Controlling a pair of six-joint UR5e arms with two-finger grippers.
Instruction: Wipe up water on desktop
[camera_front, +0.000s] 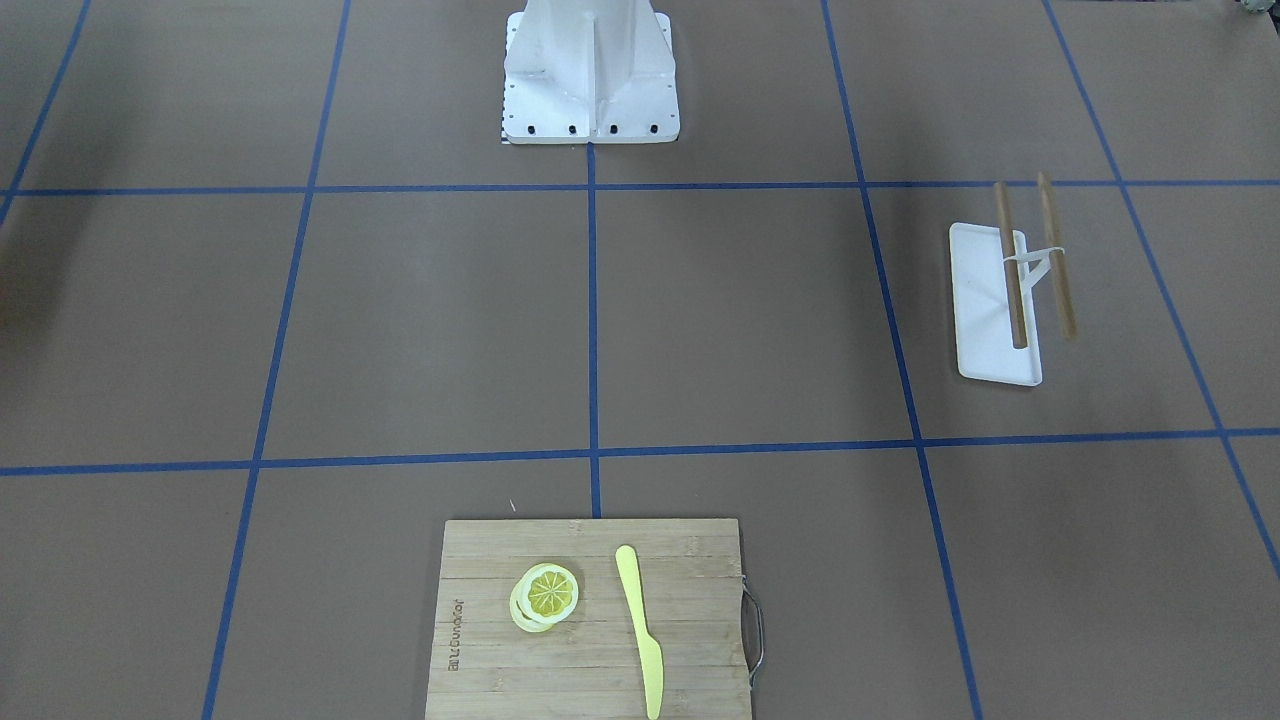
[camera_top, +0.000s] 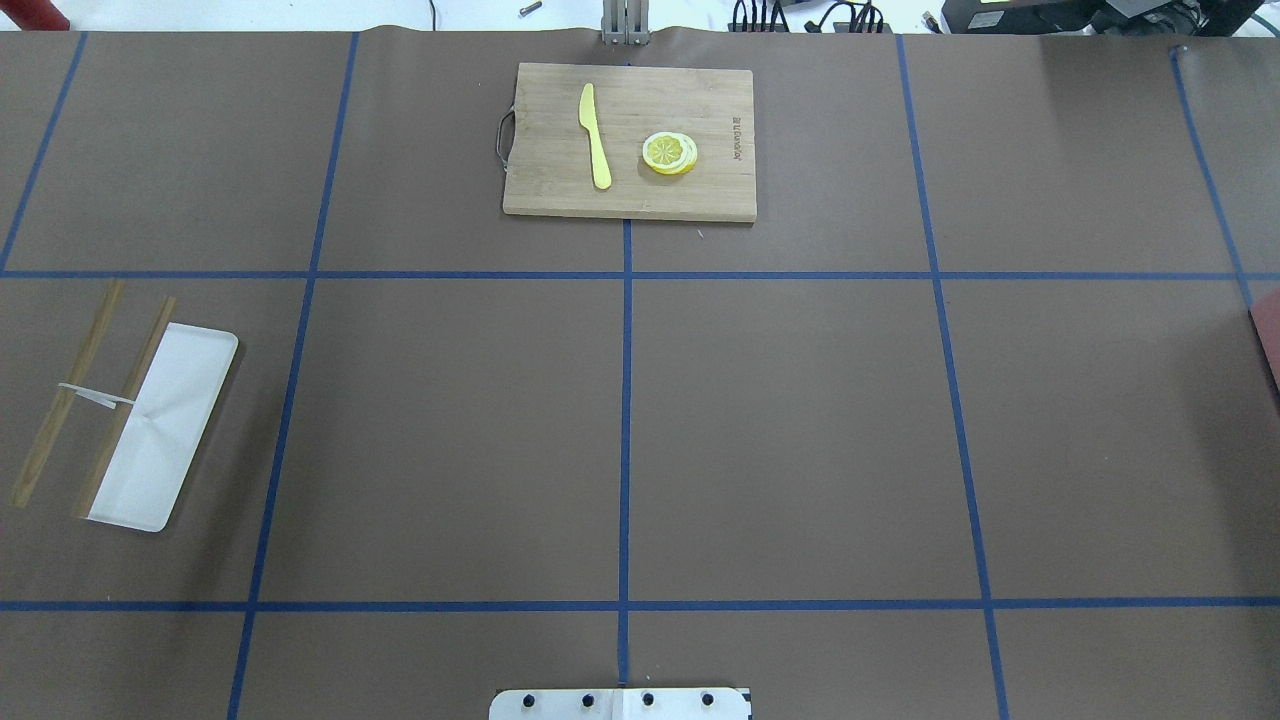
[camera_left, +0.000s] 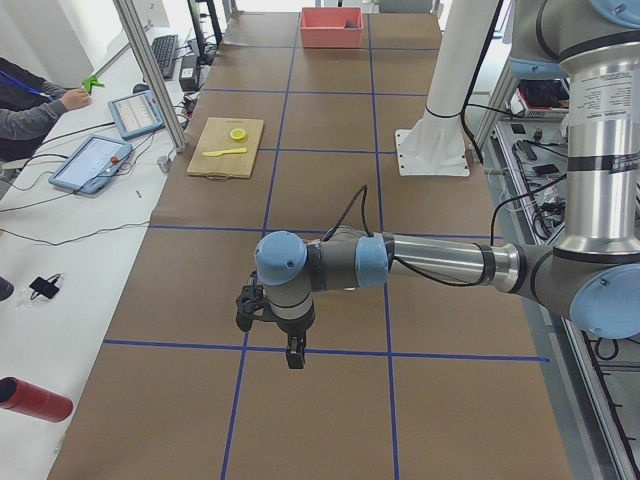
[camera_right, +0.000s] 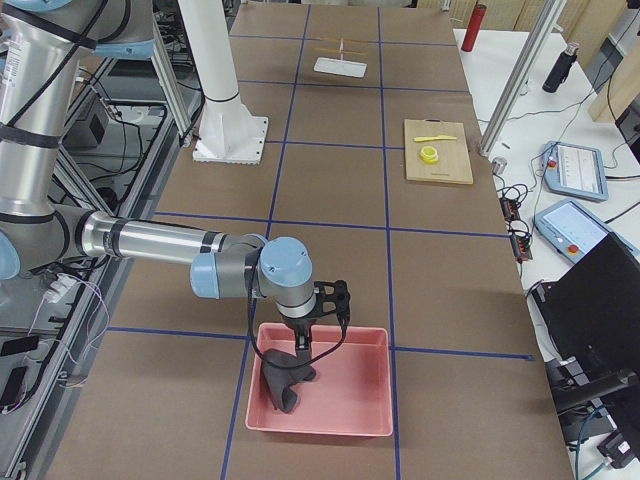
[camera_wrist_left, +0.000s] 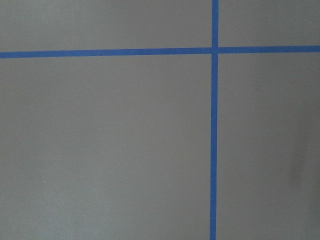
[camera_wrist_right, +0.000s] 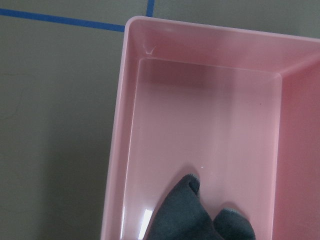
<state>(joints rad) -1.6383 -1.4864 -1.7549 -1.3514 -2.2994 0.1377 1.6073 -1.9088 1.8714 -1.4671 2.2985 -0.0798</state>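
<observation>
Brown counter (camera_top: 800, 430) with a blue tape grid (camera_top: 626, 440) spans every view. Toward its right end the right tool (camera_right: 301, 347) hangs over a pink bin (camera_right: 350, 395), dark grey cloth (camera_right: 283, 385) bunched under it. The left tool (camera_left: 293, 358) hovers above the tape. Can't tell if either tool is open or closed.

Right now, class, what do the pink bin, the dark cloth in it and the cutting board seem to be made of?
Pink bin: likely moulded plastic, glossy; its smooth floor shows light glints.
Dark cloth: soft fabric, matte and fuzzy, perhaps microfibre; it folds in rounded lumps.
Cutting board: bamboo or wood, low sheen; pale glued strips with grain.
</observation>
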